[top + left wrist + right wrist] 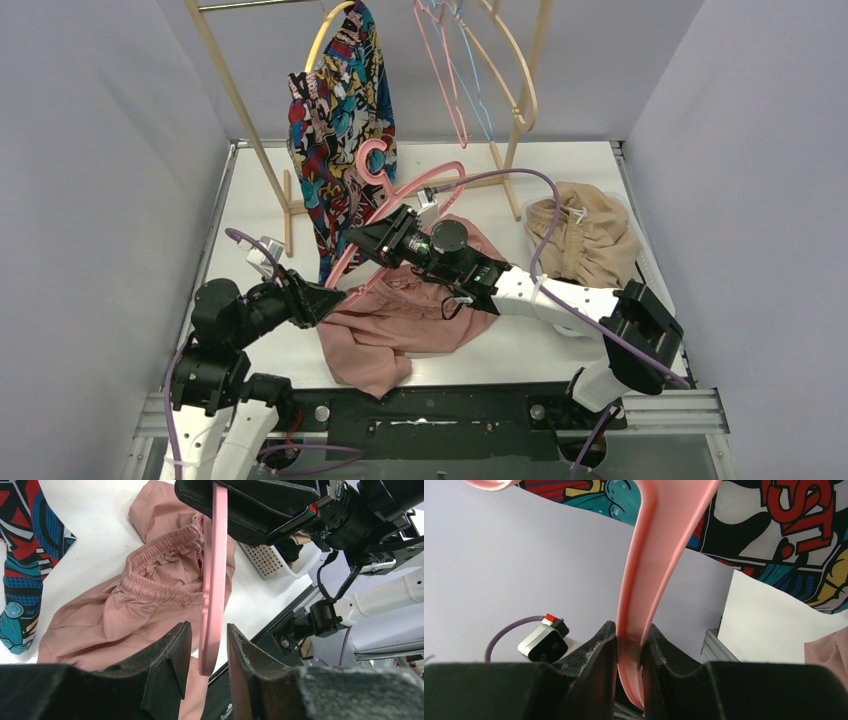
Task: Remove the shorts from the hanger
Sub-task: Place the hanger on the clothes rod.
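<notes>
Top external view shows the pink hanger (pixel 400 195) tipped up over the table. The dusty pink shorts (pixel 400 320) lie in a soft heap just under it. The right claw (pixel 372 238) is pinched tight on the hanger, and the right wrist view shows this well. The left claw (pixel 209 652) is partly open around the hanger's low end. The bar sits between its fingers but does not look squeezed. The comic print shorts (pixel 340 130) hang just behind the hanger. The tan shorts (pixel 580 240) sit in a basket (pixel 272 560) well off to the hanger's right.

I think the step is passing the hanger from the right claw to the left, and it looks almost done. The waistband looks clear of the hanger's low arm. Next, the hanger should likely go up and away from the heap, slowly, so no cloth comes with it.
</notes>
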Controlling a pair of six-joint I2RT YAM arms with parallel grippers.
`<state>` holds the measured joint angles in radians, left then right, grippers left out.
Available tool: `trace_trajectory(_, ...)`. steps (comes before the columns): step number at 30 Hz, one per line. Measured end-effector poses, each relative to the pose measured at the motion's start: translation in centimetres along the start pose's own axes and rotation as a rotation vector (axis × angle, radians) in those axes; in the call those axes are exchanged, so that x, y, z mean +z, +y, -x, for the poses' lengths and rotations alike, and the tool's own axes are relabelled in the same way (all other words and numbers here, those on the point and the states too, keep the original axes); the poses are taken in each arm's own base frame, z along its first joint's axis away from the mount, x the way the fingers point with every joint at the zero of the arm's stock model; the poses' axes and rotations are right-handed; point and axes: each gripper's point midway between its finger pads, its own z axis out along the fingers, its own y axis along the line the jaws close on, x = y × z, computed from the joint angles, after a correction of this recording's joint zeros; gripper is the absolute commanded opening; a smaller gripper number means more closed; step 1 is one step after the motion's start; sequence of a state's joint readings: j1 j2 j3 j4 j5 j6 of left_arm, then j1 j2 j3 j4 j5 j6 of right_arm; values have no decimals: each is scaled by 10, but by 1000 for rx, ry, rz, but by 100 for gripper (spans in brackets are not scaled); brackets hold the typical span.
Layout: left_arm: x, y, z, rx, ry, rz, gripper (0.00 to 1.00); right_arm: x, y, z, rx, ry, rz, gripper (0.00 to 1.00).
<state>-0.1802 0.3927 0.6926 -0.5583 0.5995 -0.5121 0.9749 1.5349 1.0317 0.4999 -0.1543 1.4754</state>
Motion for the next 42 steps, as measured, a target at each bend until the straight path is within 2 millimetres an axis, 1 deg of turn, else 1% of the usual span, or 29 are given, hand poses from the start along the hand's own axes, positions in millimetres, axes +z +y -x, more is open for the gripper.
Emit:
trace_trajectory(3,0,0,-1,-3,4,2,30,0,0,0,0,2,0,5)
trace_trajectory(6,0,1,-3,-9,13,7,35,0,0,-1,0,5,0,5)
trace_trajectory(9,0,3,-5,-16,22,11,36,0,0,-1,0,8,1,5)
trace_trajectory(12,0,3,-7,-21,28,13,24,0,0,-2,0,9,1,5)
trace_trajectory(13,-1,3,-7,-21,29,12,18,0,0,-2,1,9,1,5)
trace_trajectory(16,-1,2,-8,-21,33,5,11,0,0,-2,0,9,1,5)
trace_trajectory(19,-1,-1,-9,-13,42,-12,0,0,-1,-2,0,9,-3,6)
trace_trajectory(21,-1,-2,-10,-4,47,-22,0,0,-2,-2,1,10,-8,9)
trace_trajectory(23,-1,-2,-10,0,47,-21,0,0,-2,-2,1,11,-8,17)
trace_trajectory(24,-1,-2,-10,0,47,-21,0,0,-2,-2,1,12,-7,21)
trace_trajectory(28,-2,-1,-7,1,40,-7,0,-1,-2,-2,4,13,-7,46)
trace_trajectory(31,-6,1,1,5,16,40,0,-2,-1,-2,-1,21,-2,55)
trace_trajectory(34,-12,2,16,29,-17,96,0,-9,2,-2,-19,23,-1,58)
trace_trajectory(38,-18,-3,40,83,-64,133,0,-28,9,2,-61,6,-10,59)
trace_trajectory(40,-17,-3,46,100,-75,143,0,-39,14,7,-86,-18,-13,59)
trace_trajectory(42,-14,0,46,102,-63,149,0,-50,17,13,-110,-50,-22,60)
